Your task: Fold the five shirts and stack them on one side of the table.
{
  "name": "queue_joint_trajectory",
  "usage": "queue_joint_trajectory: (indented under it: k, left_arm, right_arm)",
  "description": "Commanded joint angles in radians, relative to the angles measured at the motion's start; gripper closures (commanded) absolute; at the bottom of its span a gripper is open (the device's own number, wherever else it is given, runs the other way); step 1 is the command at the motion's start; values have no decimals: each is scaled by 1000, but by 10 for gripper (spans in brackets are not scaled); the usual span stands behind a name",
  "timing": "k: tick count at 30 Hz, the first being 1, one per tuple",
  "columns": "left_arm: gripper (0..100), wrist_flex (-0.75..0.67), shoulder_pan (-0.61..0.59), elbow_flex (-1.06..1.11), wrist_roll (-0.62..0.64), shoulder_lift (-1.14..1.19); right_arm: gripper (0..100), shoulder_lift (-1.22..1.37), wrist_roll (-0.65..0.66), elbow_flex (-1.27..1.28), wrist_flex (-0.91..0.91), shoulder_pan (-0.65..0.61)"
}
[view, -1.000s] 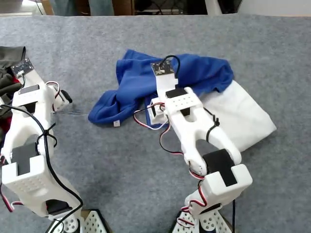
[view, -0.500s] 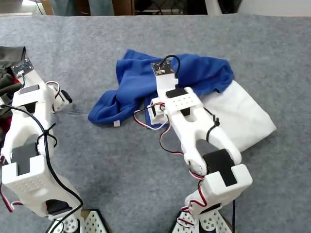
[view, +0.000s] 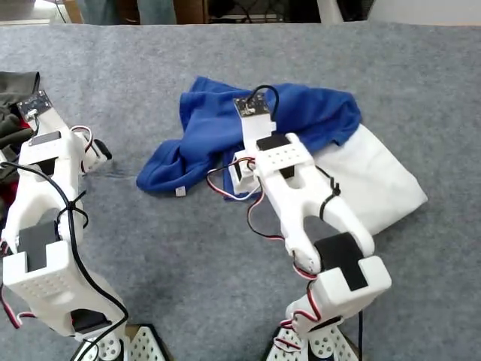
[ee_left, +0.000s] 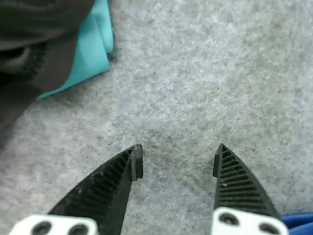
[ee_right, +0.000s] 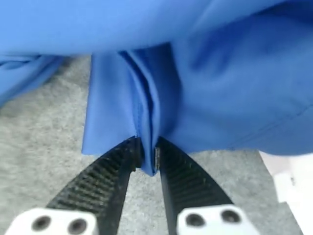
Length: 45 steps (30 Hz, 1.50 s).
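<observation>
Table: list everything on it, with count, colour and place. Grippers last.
blue shirt: one, blue, crumpled mid-table, overlapping the white shirt's edge
white shirt: one, white, to the right of the blue one
dark clothes: a pile, black and grey, at the table's left edge
teal cloth: one, teal, partly under the dark clothes
mat: one, grey, covering the table
left gripper: open, over bare mat by the pile
right gripper: shut on a fold of the blue shirt

The crumpled shirt [view: 218, 128] partly overlies the folded shirt [view: 376, 180].
</observation>
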Motion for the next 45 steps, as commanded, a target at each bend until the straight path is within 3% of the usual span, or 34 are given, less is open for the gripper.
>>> queue_joint_trajectory:
  k: [1, 8, 33, 40, 45]
  left_arm:
    - [747, 6, 13, -45, -9, -8]
    - [747, 21, 12, -48, -9, -8]
    - [747, 32, 8, -54, -9, -5]
    - [747, 32, 8, -54, -9, -5]
    - [747, 32, 8, -54, -9, -5]
  right_arm:
    - [939, -76, 2, -13, 14, -21]
    - [939, -93, 0, 13, 8, -80]
    - [937, -47, 3, 73, -94, -69]
    - [838, 54, 2, 16, -100, -69]
    - [829, 54, 0, 13, -100, -69]
